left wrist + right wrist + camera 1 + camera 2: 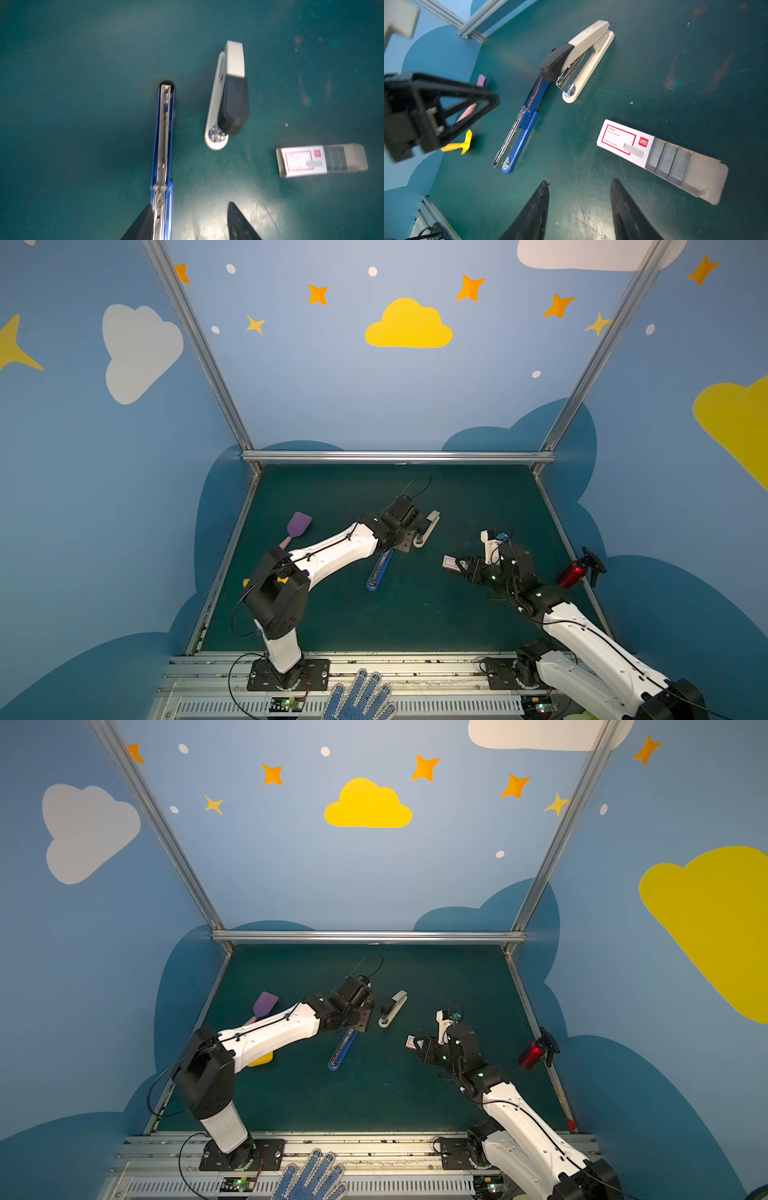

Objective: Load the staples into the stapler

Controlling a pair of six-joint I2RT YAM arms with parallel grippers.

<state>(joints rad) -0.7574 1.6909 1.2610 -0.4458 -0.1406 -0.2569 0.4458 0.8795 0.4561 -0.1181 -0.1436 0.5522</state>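
A blue stapler (519,126) lies opened flat on the green mat, its metal channel facing up (163,133). My left gripper (190,207) hangs open over its hinge end, and the stapler runs along the inner side of one finger (145,216). A beige and black stapler (583,60) lies shut just beyond it (392,1009). The staples (668,162) sit as grey strips in the tray slid out of their white, red-marked box (623,141) (303,161). My right gripper (579,182) is open beside the box with nothing between its fingers (461,566).
A purple spatula (299,524) and a yellow tool (460,144) lie at the mat's left side. A red spray bottle (573,572) rests on the right rail. A blue-dotted glove (359,695) lies on the front frame. Blue walls enclose three sides.
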